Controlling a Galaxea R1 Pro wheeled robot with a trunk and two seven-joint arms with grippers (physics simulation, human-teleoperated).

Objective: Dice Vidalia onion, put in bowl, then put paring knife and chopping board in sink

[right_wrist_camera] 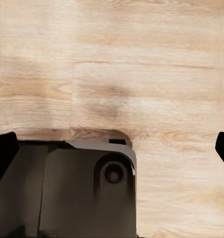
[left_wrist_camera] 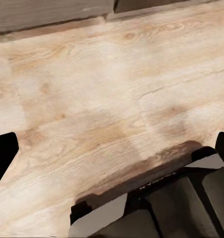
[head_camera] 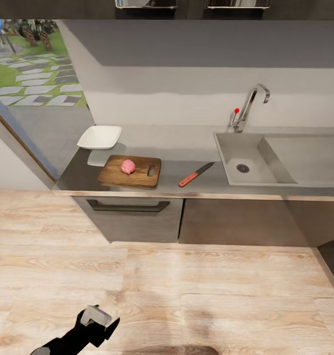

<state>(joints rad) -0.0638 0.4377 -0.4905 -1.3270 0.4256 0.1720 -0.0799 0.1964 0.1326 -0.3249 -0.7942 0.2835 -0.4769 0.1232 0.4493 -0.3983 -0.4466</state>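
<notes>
Your onion (head_camera: 128, 166) sits on the board (head_camera: 131, 172) on the surface (head_camera: 186, 170), knife (head_camera: 195, 174) between board and sink (head_camera: 246, 160). Both tools (left_wrist_camera: 112, 148) (right_wrist_camera: 112, 144) hang spread above the floor (head_camera: 186, 286), holding nothing.

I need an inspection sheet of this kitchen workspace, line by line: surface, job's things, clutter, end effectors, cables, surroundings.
Surface: grey countertop above dark cabinets; sink set in at the right.
Job's things: Vidalia onion whole, on the chopping board; paring knife lies on the counter between board and sink; white bowl behind the board, nothing seen in it.
Clutter: nothing seen.
End effectors: left end effector and right end effector open, over the wooden floor, holding nothing.
Cables: nothing seen.
Surroundings: chrome tap, grey wall, window to a garden at the left.
</notes>
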